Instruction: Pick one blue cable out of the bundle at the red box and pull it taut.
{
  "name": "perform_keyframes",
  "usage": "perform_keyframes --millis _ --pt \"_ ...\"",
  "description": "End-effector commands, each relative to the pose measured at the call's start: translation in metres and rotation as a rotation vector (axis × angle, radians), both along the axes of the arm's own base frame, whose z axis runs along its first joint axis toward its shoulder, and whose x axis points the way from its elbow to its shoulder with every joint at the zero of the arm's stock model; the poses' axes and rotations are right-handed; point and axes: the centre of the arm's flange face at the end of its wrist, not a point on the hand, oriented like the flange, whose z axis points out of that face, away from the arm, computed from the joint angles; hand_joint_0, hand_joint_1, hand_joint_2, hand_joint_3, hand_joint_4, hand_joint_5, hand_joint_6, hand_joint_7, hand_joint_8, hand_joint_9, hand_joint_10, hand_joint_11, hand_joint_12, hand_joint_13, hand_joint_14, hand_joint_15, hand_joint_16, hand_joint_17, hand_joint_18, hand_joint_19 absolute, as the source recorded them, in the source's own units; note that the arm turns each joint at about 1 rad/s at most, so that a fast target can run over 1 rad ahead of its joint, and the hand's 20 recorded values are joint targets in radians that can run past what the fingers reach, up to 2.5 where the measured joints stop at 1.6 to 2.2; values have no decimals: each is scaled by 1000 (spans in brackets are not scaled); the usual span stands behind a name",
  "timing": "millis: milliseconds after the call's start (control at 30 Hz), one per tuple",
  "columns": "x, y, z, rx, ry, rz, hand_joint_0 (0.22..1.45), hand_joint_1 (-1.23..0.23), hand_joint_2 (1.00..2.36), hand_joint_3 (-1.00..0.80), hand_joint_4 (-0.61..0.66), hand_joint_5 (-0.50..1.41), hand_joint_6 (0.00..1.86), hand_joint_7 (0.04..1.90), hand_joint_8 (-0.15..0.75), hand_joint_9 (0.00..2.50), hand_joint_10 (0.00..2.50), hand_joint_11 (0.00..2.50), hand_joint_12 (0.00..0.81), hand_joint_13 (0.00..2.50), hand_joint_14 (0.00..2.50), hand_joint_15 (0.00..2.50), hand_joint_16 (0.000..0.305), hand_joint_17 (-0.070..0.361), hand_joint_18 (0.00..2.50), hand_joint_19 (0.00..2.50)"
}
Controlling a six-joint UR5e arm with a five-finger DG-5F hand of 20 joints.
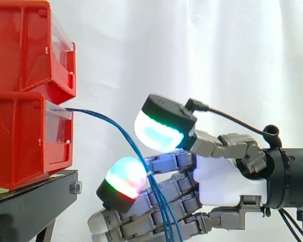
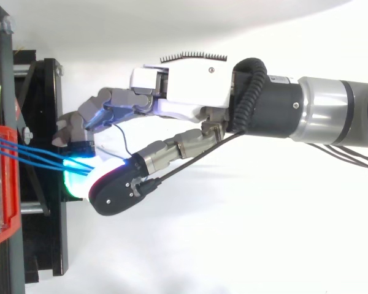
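blue cables point(image 1: 161, 206) come out of the front of the lower red bin point(image 1: 20, 141), at the right edge of the black stand point(image 1: 35, 196), and hang in a bow down to the right. the hand point(image 1: 222, 176) is just beside the bin on that side. its fingers curl around several cables, with the thumb point(image 1: 159, 132) lifted above them. one cable probably must be separated first.
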Motion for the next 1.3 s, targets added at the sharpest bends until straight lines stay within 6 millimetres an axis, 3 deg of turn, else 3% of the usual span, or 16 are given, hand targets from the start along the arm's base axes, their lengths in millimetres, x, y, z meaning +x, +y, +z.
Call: perform_keyframes --millis 0,533,733,833,933,1033,1100,1267 --pt "-4 -3 -4 -3 36 11 560 -644 1006 -378 138 -159 891 922 310 411 2 142 347 233 5 104 49 111 85 64" --pt "-8 -8 -6 -10 69 35 605 -799 1011 -121 124 -149 916 980 341 436 2 147 374 314 3 94 55 123 207 9" --pt "-9 -9 6 -11 54 32 655 -875 1016 -99 28 -153 914 1152 322 442 3 156 352 336 4 92 49 111 231 0" --pt "-10 -10 16 -13 42 28 713 -925 1015 -206 -13 -167 929 1092 307 433 3 148 347 336 2 86 47 106 246 0" --pt "-12 -13 24 -16 39 24 712 -943 1002 -473 72 -167 920 949 303 428 3 147 345 326 3 82 47 106 250 0" --pt "-13 -13 26 -17 45 25 603 -901 1000 -500 136 -160 907 952 302 431 3 157 347 310 4 98 48 107 211 20" --pt "-14 -13 28 -17 48 23 491 -761 1000 -500 152 -154 901 930 324 443 3 157 367 308 3 107 53 118 190 44" --pt "-14 -16 31 -16 45 20 506 -632 1000 -500 140 -152 892 936 329 459 2 145 360 299 3 112 52 117 174 72"
